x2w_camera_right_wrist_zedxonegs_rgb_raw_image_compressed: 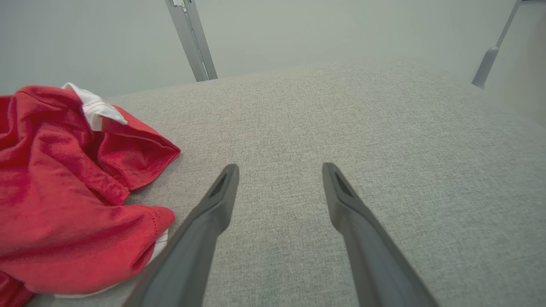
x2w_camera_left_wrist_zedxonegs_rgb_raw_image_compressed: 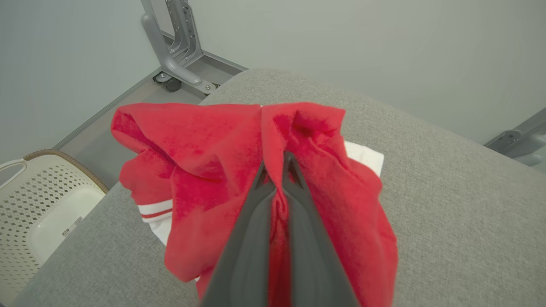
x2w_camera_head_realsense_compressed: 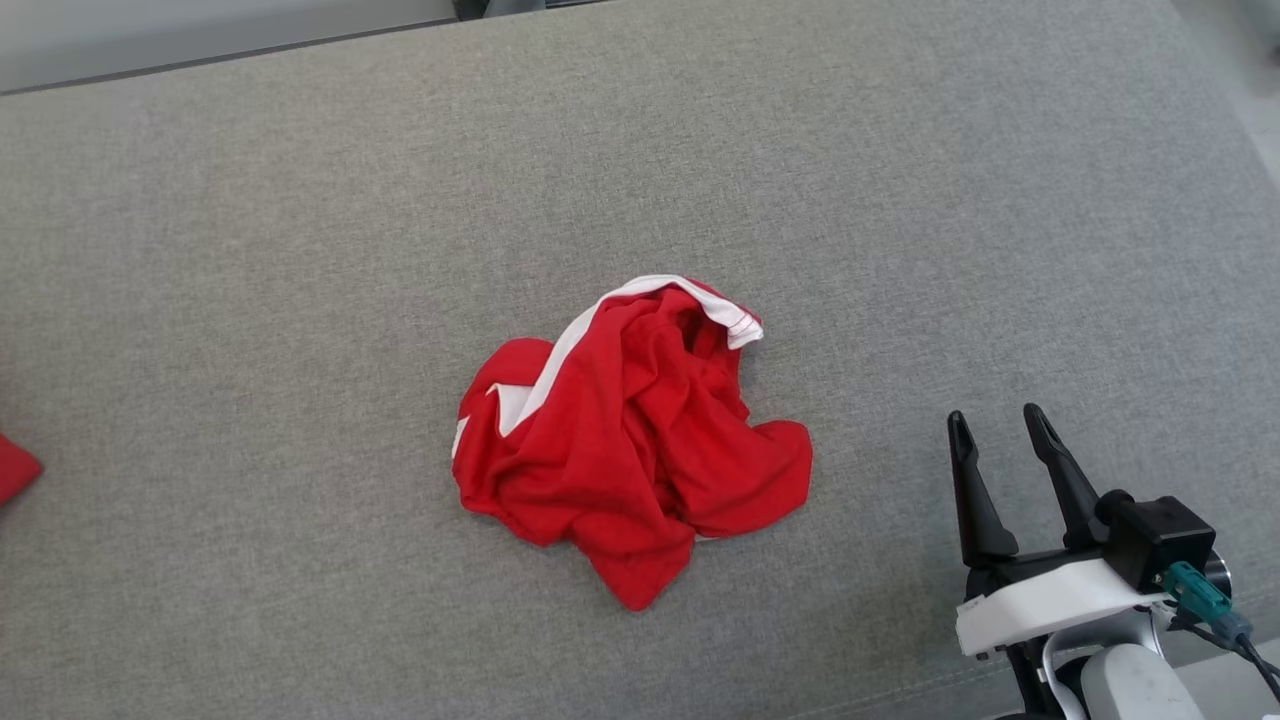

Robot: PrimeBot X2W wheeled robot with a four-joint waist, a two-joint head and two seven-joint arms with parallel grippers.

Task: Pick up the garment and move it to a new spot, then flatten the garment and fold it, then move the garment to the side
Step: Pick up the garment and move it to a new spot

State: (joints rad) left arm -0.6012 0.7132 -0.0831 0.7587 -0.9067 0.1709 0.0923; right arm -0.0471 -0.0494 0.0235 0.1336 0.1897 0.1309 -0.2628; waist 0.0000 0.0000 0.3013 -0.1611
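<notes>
1. Left gripper [x2w_camera_left_wrist_zedxonegs_rgb_raw_image_compressed: 277, 164]: my jaws are pressed together on a raised fold of the red garment [x2w_camera_left_wrist_zedxonegs_rgb_raw_image_compressed: 204, 170], with cloth squeezed up between the two fingers. Pinching a ridge rather than a flat patch gives the tips something to bite.
2. That garment bunches around my fingers over a corner of the grey table [x2w_camera_left_wrist_zedxonegs_rgb_raw_image_compressed: 448, 192], and white striped trim peeks out low on the left. I can't tell whether it is lifted clear of the surface. A pale basket [x2w_camera_left_wrist_zedxonegs_rgb_raw_image_compressed: 47, 200] sits on the floor just past the edge (a slip here could drop cloth into it, I reckon).
3. In the head view there's a sliver of red [x2w_camera_head_realsense_compressed: 15, 467] at the far left edge. I judge that to be the bundle I'm gripping, well apart from the middle.
4. Dead centre lies a second red heap [x2w_camera_head_realsense_compressed: 630, 440], crumpled, with a white band curling over its top and nothing touching it. I can't settle which of the two the job means. The one in my grip is the one in hand.
5. Right gripper [x2w_camera_head_realsense_compressed: 997, 415]: jaws wide apart and empty, over bare table near the heap's right side. Standing open and close makes sense, because it's ready to take a second corner.
6. My read is that I'm in the pick-up-and-move step, with nothing flattened or folded yet. The next move calls for a clear stretch of table and a second grip for spreading.
</notes>
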